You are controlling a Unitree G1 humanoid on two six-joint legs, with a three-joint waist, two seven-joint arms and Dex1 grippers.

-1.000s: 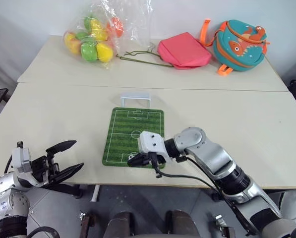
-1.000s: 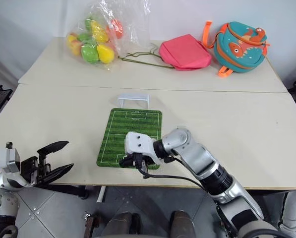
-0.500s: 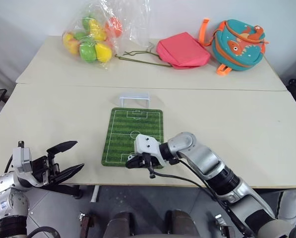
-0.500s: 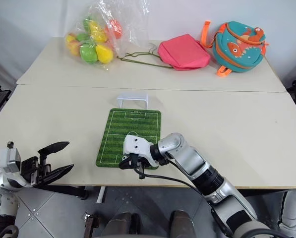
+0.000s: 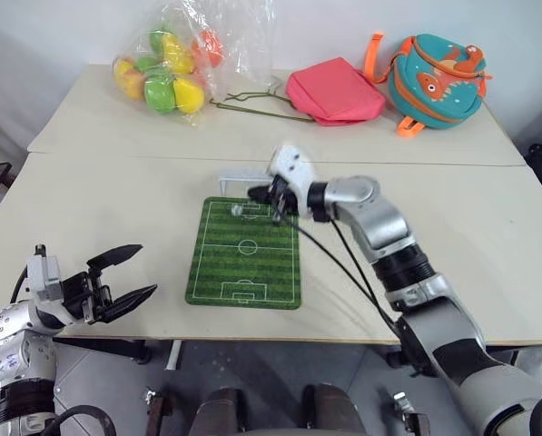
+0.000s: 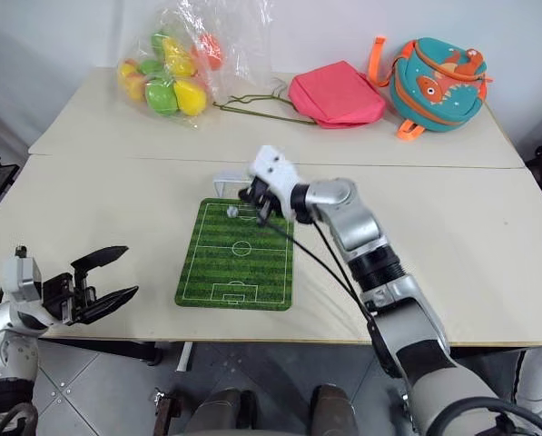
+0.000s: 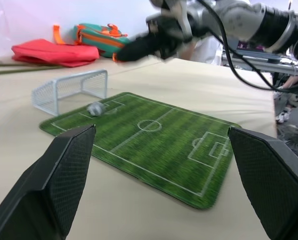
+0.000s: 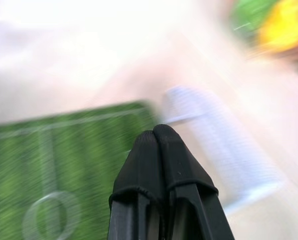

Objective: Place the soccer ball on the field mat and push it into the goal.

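The green field mat point(image 5: 245, 263) lies on the near table with the white goal point(image 5: 246, 179) just past its far end. On the mat's far penalty area, just in front of the goal mouth, sits the tiny soccer ball point(image 5: 237, 210), which also appears as ball point(image 7: 95, 108) in the left wrist view. My right gripper point(image 5: 261, 195) hovers shut and empty just right of the ball, its fingertips point(image 8: 157, 134) pressed together. Over the table's near left corner my left gripper point(image 5: 125, 278) stands open and empty, looking across the mat point(image 7: 153, 145).
On the far table lie a clear bag of coloured balls point(image 5: 166, 77), a thin wire hanger point(image 5: 257, 104), a pink pouch point(image 5: 334, 93) and a teal fish backpack point(image 5: 434, 80). A seam point(image 5: 116, 156) separates the two tables. The near table edge point(image 5: 343, 338) runs below the mat.
My right gripper swept from the mat's near end up to its far end beside the goal. The ball now lies in front of the goal. The left arm barely moved.
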